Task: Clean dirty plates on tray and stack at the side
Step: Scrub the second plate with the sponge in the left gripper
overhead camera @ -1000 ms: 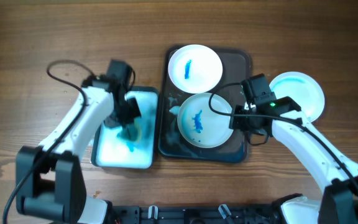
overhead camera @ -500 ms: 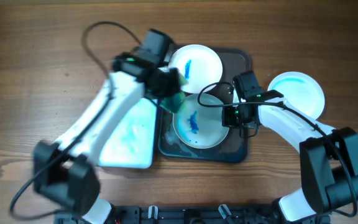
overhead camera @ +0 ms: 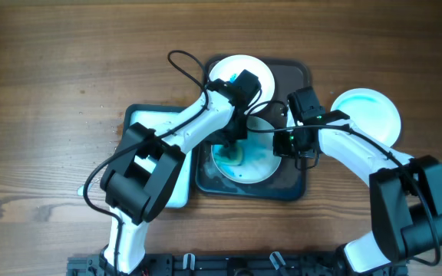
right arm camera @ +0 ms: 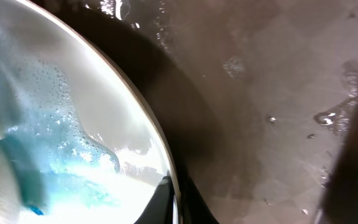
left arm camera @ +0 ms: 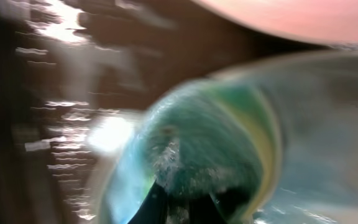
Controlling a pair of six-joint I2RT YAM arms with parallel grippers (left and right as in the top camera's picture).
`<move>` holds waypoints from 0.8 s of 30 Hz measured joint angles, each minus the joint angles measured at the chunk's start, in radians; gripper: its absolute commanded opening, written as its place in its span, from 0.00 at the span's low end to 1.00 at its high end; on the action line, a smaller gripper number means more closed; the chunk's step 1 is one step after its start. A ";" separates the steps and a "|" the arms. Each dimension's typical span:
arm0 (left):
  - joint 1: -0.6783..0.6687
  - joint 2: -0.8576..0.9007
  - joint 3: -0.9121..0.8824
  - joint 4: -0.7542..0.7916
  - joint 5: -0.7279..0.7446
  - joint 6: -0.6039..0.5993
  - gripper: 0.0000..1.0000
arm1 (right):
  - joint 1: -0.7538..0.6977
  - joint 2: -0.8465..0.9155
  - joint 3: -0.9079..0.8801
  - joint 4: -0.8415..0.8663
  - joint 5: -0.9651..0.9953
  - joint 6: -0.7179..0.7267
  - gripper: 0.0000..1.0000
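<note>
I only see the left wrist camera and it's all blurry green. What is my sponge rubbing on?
Observer: The left gripper presses the sponge onto the near plate, which lies in the tray.
Kid: Is anything holding that plate?
Observer: Yes, the right gripper pinches its right edge.
Kid: Any more dirty ones?
Observer: The far plate in the tray has a blue smear.

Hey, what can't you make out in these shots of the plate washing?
Left wrist: motion blur smears the sponge and the near plate; any leftover stain unreadable.
Right wrist: the bottom edge cuts off the right gripper, so its hold on the rim is unclear.
Overhead: the left arm covers part of the far plate.
</note>
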State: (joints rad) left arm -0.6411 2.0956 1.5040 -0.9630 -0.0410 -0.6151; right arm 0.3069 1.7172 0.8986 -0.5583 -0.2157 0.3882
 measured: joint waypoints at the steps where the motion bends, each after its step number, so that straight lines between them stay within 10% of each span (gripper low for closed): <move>1: 0.002 0.000 0.000 -0.006 -0.036 0.008 0.04 | 0.003 0.002 0.000 0.005 -0.010 0.000 0.04; 6: 0.015 0.000 -0.005 0.017 -0.048 0.032 0.04 | 0.013 0.006 0.000 0.006 -0.035 0.004 0.04; 14: -0.012 0.037 -0.022 0.315 0.463 0.134 0.04 | 0.001 0.006 0.002 -0.010 -0.034 0.023 0.04; 24: -0.033 0.034 0.002 -0.004 0.373 0.181 0.04 | 0.004 0.005 0.002 -0.019 -0.038 0.026 0.04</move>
State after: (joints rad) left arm -0.6739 2.1296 1.5059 -0.9672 0.3321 -0.4343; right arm 0.3107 1.7226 0.9001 -0.5770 -0.2535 0.4137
